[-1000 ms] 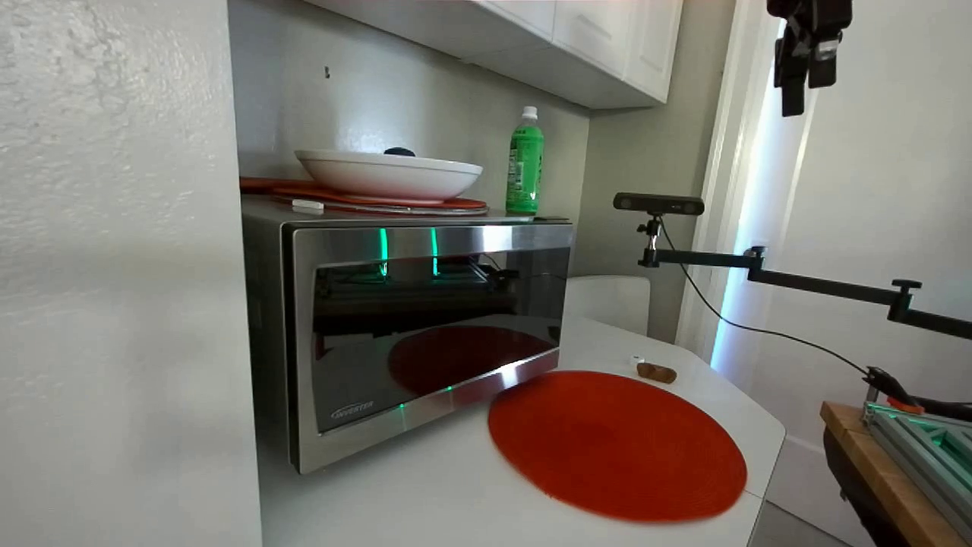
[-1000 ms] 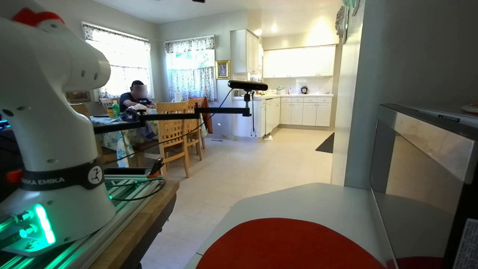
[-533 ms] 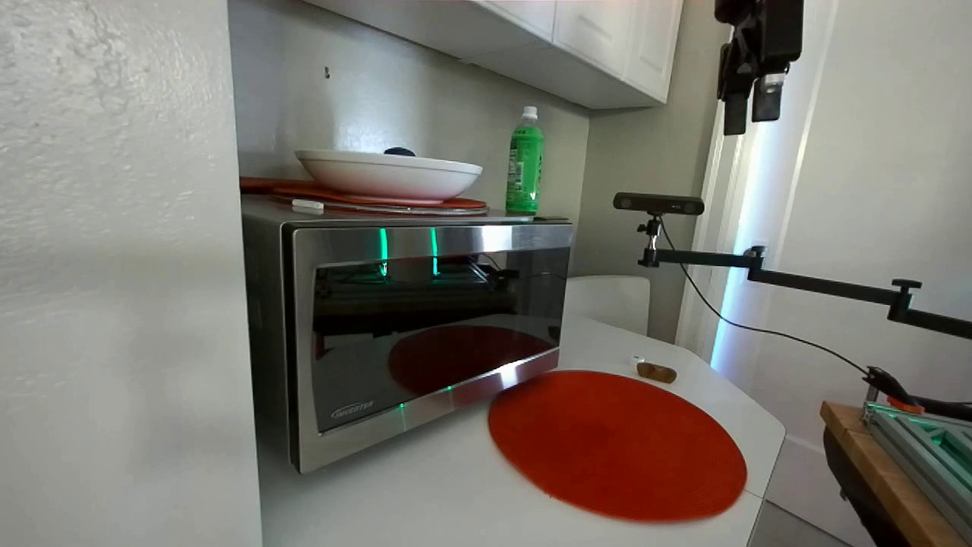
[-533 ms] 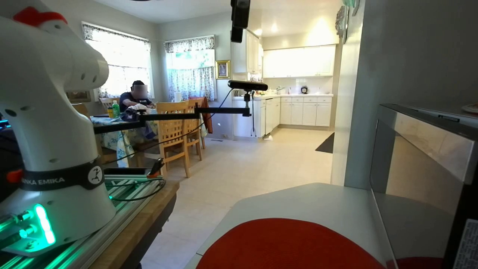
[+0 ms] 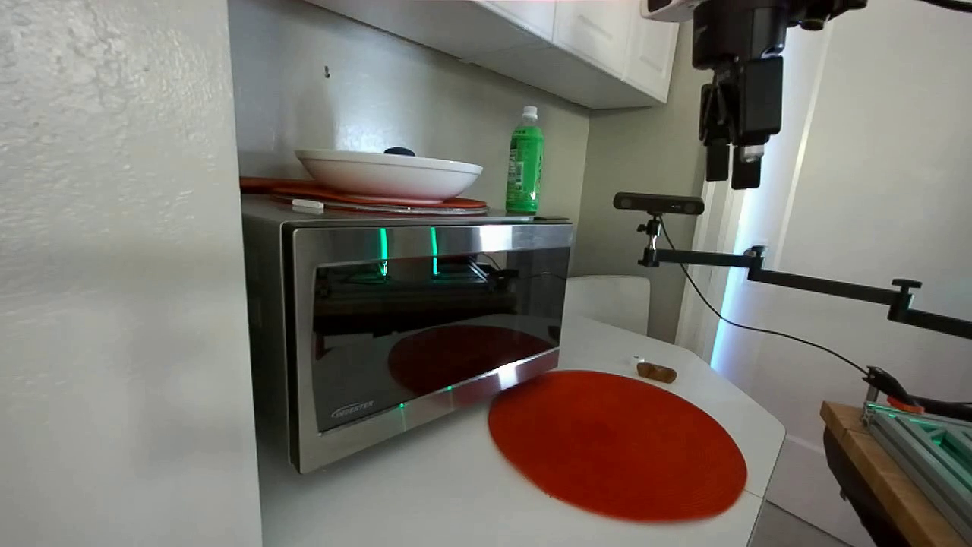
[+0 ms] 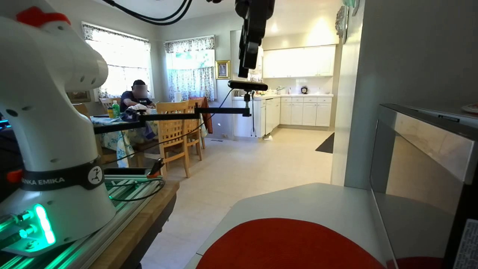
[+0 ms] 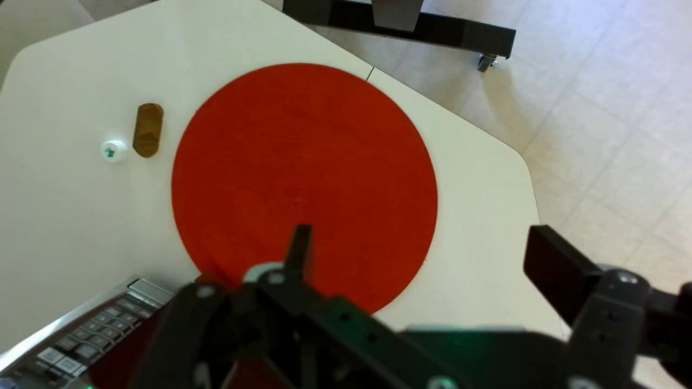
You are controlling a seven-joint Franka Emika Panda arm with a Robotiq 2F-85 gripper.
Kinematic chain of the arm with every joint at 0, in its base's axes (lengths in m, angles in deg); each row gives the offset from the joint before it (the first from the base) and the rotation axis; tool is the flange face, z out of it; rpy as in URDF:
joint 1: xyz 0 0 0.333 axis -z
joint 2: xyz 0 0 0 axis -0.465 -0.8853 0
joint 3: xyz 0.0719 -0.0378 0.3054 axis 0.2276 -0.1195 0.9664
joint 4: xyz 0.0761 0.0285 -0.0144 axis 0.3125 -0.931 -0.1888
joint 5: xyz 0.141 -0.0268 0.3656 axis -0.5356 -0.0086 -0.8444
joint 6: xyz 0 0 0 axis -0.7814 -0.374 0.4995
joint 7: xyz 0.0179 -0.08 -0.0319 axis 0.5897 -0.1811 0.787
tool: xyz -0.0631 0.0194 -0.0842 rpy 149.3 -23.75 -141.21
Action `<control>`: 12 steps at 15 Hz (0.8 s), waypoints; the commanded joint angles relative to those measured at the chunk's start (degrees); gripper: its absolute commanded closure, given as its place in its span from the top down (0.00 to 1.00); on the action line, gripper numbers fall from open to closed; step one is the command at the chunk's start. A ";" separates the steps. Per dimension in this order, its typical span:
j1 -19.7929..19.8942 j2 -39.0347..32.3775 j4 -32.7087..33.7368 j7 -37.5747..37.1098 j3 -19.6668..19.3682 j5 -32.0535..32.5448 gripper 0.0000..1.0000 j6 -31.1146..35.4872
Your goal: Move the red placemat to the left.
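The red placemat (image 5: 619, 447) is a round, flat mat on a white table (image 5: 395, 501). It also shows in an exterior view (image 6: 287, 246), cut off at the bottom. In the wrist view the placemat (image 7: 308, 173) lies flat, with the lower left of its rim hidden behind the gripper. My gripper (image 7: 421, 231) is open with nothing between its fingers, well above the table. In the wrist view one finger (image 7: 299, 249) overlaps the mat and the opposite one overlaps the table's edge. The gripper also shows high up in both exterior views (image 5: 732, 181) (image 6: 246, 67).
A microwave (image 5: 433, 342) stands beside the mat, bearing a white bowl (image 5: 387, 176) and a green bottle (image 5: 525, 167). A brown block (image 7: 147, 129) and a small white cap (image 7: 113, 151) lie beside the mat. A black camera arm (image 5: 820, 285) stands beyond the table.
My gripper has come down into both exterior views. In an exterior view it has also moved left, toward the mat. The placemat has not moved.
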 commanded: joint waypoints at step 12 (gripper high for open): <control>-0.63 -7.94 -3.03 -10.92 3.94 4.96 1.00 8.19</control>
